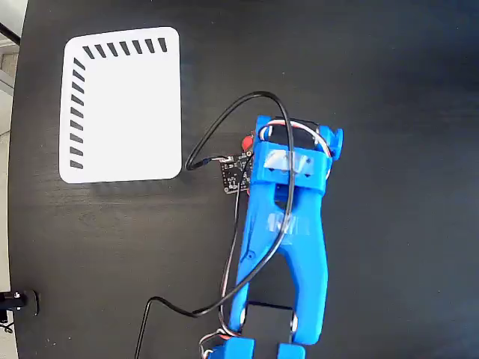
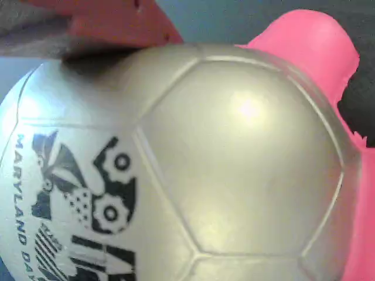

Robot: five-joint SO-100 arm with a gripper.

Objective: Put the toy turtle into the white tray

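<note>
The toy turtle fills the wrist view from very close: a domed beige-grey shell with a black printed mark at the lower left and pink parts at the top and right. In the fixed view only a sliver of the red turtle shows, beside the blue arm's wrist, which covers the rest from above. My gripper's fingers show in neither view. The white tray, with dark slanted slots along its top and left edges, lies to the upper left, well apart from the turtle, with nothing in it.
A small circuit board with a black cable hangs at the wrist's left side, between turtle and tray. The black table ends at the left edge of the picture. A small dark fitting sits at the lower left.
</note>
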